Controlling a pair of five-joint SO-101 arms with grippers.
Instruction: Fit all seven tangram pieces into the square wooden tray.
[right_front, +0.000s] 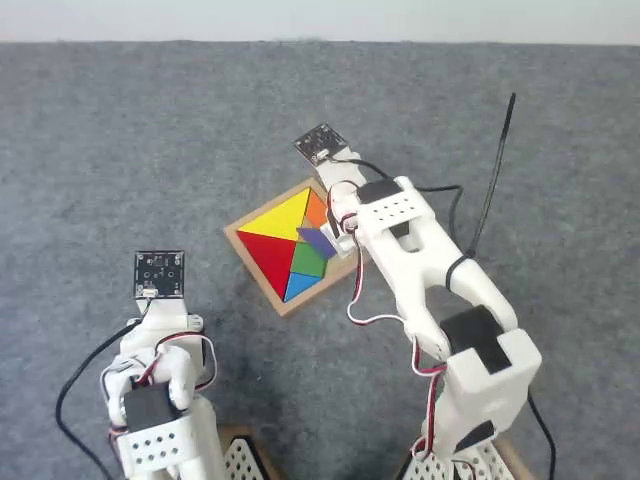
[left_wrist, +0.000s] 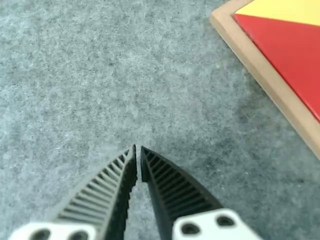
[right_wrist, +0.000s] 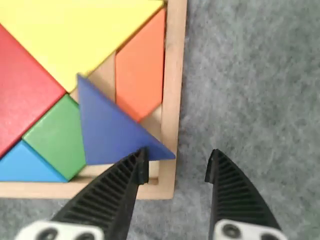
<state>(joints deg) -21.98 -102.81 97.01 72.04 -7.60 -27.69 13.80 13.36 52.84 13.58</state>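
Triangle (right_wrist: 110, 130) lies skewed over a tray (right_wrist: 175, 75) gap. My right gripper (right_wrist: 178, 155) is spread; I need a slow twist to seat it.

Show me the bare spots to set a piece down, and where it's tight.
The grey mat lies bare beyond the tray toward the far edge, and between the tray and the shut left gripper. Crowded: the tray corner under the open right gripper, where the purple triangle lies skewed over an unfilled gap.
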